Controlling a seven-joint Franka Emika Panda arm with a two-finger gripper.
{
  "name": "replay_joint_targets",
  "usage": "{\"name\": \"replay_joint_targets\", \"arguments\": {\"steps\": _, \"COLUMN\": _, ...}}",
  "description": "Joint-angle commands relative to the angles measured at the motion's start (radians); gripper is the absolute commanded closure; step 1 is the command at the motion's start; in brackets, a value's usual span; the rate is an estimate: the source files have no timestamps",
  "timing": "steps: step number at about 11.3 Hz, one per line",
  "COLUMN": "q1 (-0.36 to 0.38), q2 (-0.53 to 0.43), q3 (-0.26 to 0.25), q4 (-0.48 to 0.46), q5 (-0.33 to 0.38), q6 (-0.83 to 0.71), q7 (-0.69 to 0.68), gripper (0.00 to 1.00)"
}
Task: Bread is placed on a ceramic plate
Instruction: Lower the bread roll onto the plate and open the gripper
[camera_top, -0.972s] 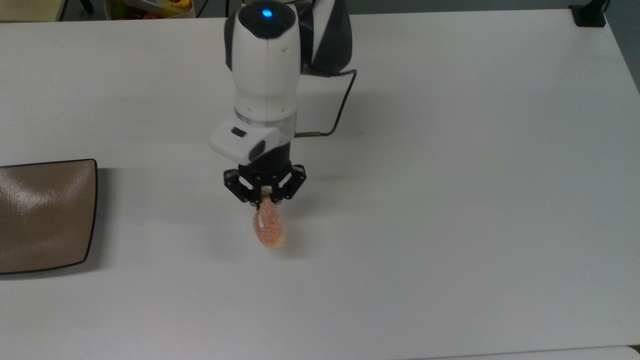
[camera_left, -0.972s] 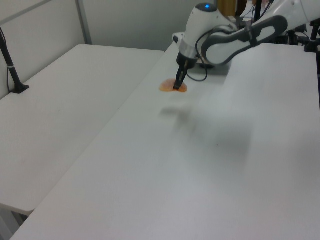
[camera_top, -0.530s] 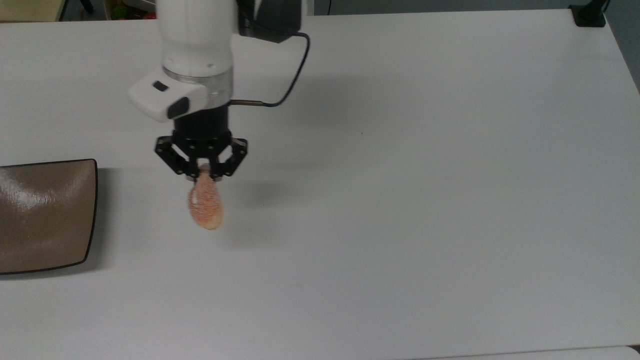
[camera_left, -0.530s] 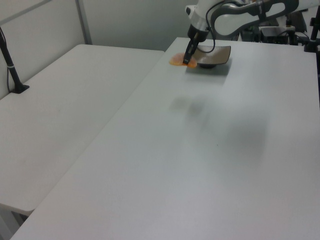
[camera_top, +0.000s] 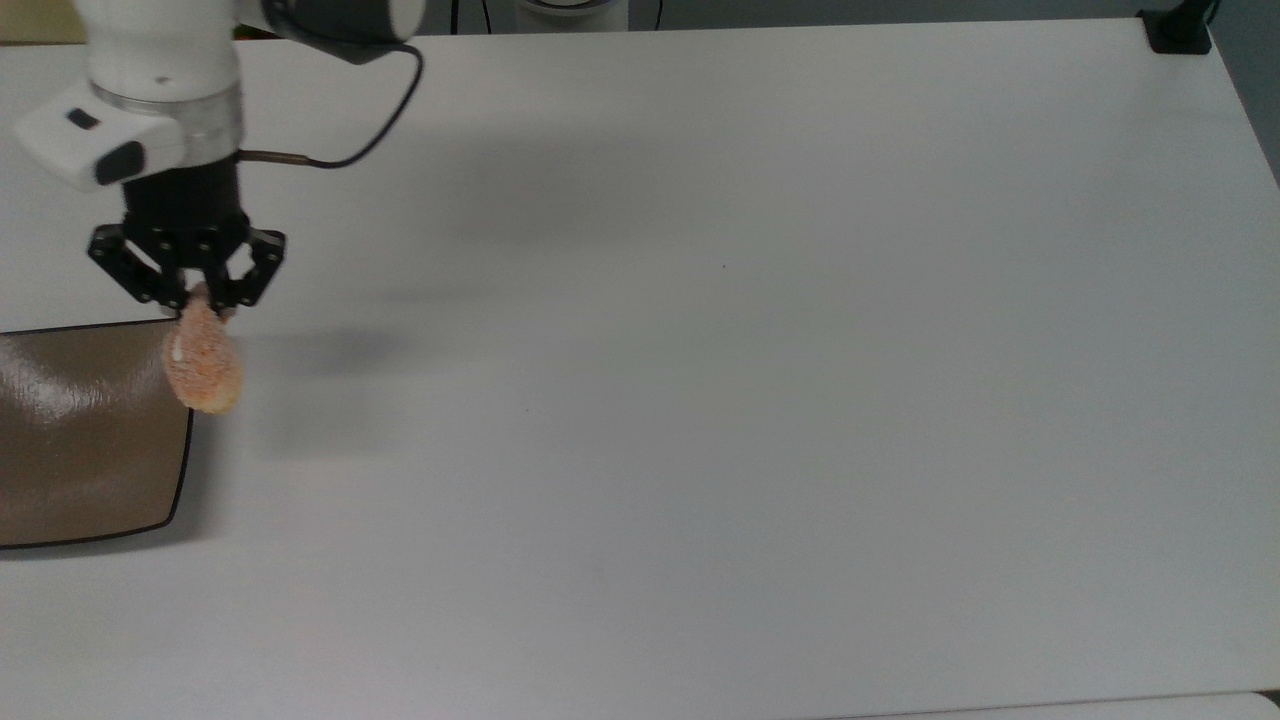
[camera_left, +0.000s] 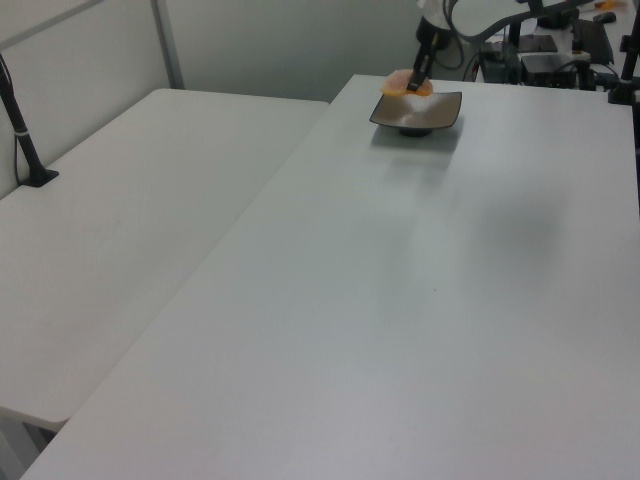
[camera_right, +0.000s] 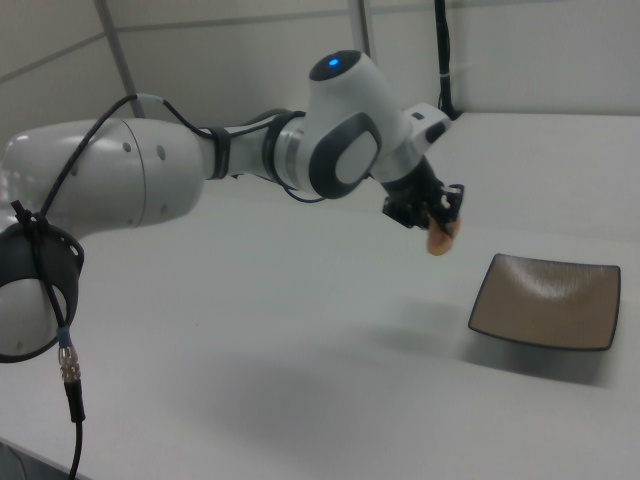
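The white arm (camera_right: 200, 170) is reaching from the right view's left across the white table (camera_right: 250, 340), its gripper (camera_right: 437, 222) clamping the bread (camera_right: 441, 236) and holding it in the air, up and to the right view's left of the ceramic plate (camera_right: 548, 300), which is lying flat on the table

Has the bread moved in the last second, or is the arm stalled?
Yes. In the top view the bread, held in the gripper, has travelled toward the top view's left, from mid-table to the near edge of the plate, which has stayed put.
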Motion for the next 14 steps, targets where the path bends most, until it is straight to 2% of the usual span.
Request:
{"name": "replay_joint_targets", "arguments": {"steps": 1, "q1": -0.065, "q2": 0.041, "q3": -0.006, "q4": -0.008, "q5": 0.052, "q6": 0.146, "q7": -0.103, "gripper": 0.99}}
{"name": "replay_joint_targets", "arguments": {"steps": 5, "q1": -0.111, "q2": 0.154, "q3": -0.009, "q4": 0.003, "q5": 0.046, "q6": 0.362, "q7": -0.103, "gripper": 0.99}}
{"name": "replay_joint_targets", "arguments": {"steps": 8, "q1": -0.142, "q2": 0.24, "q3": -0.012, "q4": 0.05, "q5": 0.037, "q6": 0.407, "q7": -0.107, "gripper": 0.99}}
{"name": "replay_joint_targets", "arguments": {"steps": 11, "q1": -0.145, "q2": 0.299, "q3": -0.041, "q4": 0.075, "q5": 0.037, "q6": 0.462, "q7": -0.107, "gripper": 0.98}}
{"name": "replay_joint_targets", "arguments": {"steps": 12, "q1": -0.145, "q2": 0.309, "q3": -0.041, "q4": 0.075, "q5": 0.037, "q6": 0.473, "q7": -0.107, "gripper": 0.96}}
{"name": "replay_joint_targets", "arguments": {"steps": 14, "q1": -0.145, "q2": 0.314, "q3": -0.042, "q4": 0.075, "q5": 0.035, "q6": 0.473, "q7": -0.109, "gripper": 0.8}}
